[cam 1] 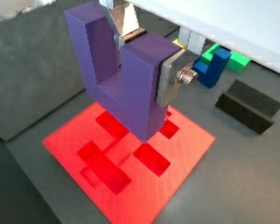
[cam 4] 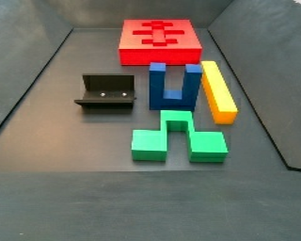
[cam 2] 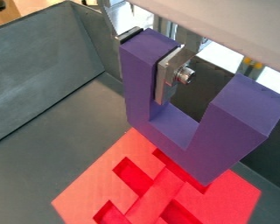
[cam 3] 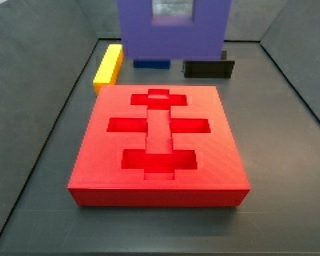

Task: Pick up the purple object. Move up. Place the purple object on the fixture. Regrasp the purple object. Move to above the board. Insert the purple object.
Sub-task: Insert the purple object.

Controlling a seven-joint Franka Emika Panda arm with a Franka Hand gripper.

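In a side view, nearest the camera on the dark grey floor, lay a green notched block [cam 4: 150,143]. Just beyond it stood a dark blue U-shaped block [cam 4: 173,87], its prongs upright. A long yellow bar [cam 4: 217,90] lay close on one side of it. The fixture [cam 4: 106,92], a dark L-shaped bracket, sat apart on the other side and held nothing. Farthest back in that view lay the board [cam 4: 161,36], a large flat red slab with cross-shaped and rectangular recesses in its top. All of the recesses were empty.

Neither the gripper nor the purple object appeared in that view.

In both wrist views the gripper [cam 1: 149,63] [cam 2: 146,63] was up in the air over the board [cam 1: 184,162] [cam 2: 101,188]. It was clamped on one prong of the purple object [cam 1: 136,101] [cam 2: 219,131]. One silver finger [cam 1: 173,77] [cam 2: 168,74] pressed flat against the inner face of that prong, inside the gap of the U. The opposite finger was mostly hidden behind the prong. The block hung with its prongs up and its base down, clear of the red surface.

In a side view from across the board [cam 3: 156,170], the purple object [cam 3: 136,35] filled the top of the picture, with the gripper [cam 3: 172,10] out of view. Behind it were the yellow bar [cam 3: 109,65] and the fixture [cam 3: 210,69].
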